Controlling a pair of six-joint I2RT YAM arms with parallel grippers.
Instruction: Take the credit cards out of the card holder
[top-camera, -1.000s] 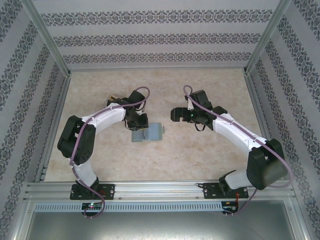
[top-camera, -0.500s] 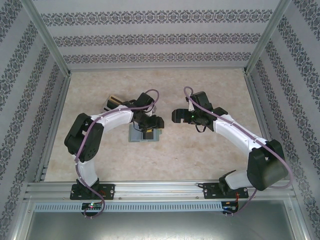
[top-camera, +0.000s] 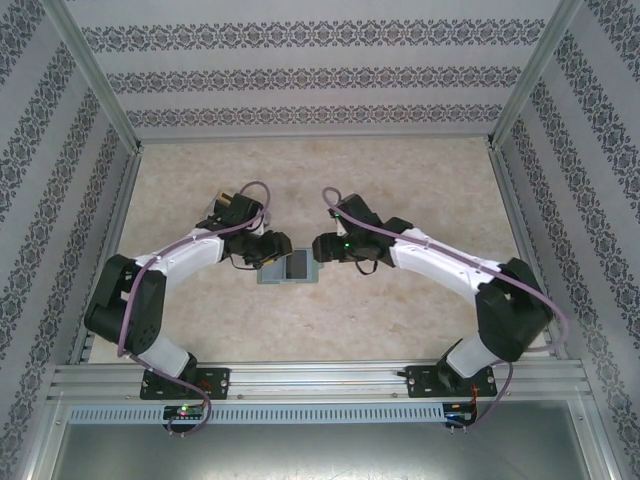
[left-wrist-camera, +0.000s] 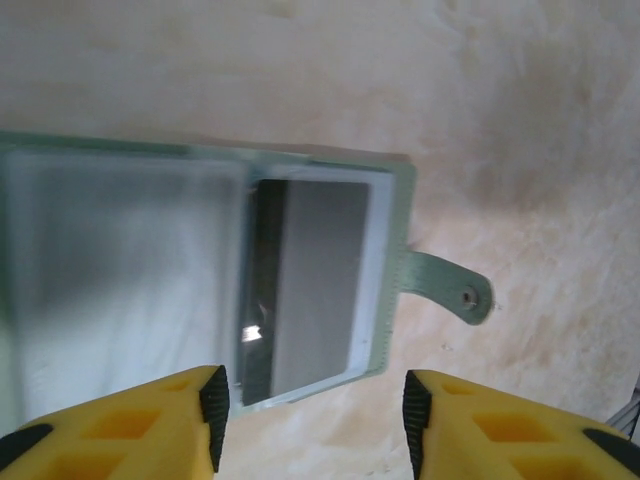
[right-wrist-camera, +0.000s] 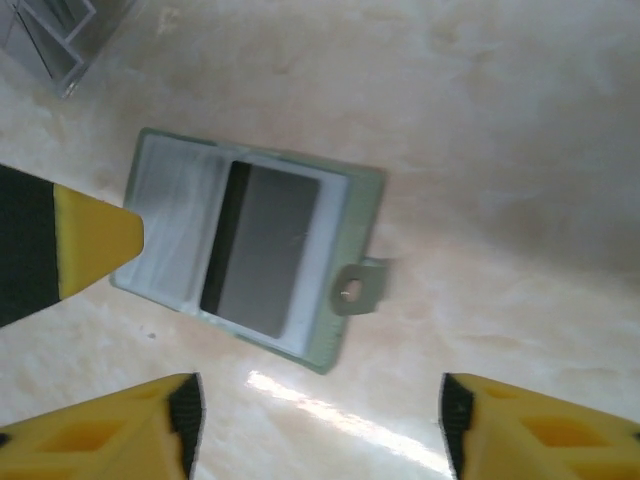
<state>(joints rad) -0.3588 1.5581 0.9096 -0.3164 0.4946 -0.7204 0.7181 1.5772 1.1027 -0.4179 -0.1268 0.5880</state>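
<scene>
Hovering over the open card holder, both arms meet at mid worktop, left tool on its left half, right tool just beside its right edge. Holder lies flat, spread open, long axis left-right across the worktop, fold crease running near-far. One card can be made out: grey with a dark stripe, tucked in the panel on the strap tab side, which is the half toward the right arm. Card's long axis runs parallel to the crease, so across the holder's length. Other panel looks pale and blurry, can't tell if more cards sit in it. Left tool jaws wide, nothing between them; in the left wrist view the card's short end lies just ahead of the gap and fits within it. One left fingertip shows in the right wrist view at the holder's outer left edge, touching or just above, can't tell. Right tool jaws also wide and empty, holder ahead and a bit left of its gap. Judgement: left arm is the nearer one to the card, right is still beside the holder. No card is out yet, task at its start.
</scene>
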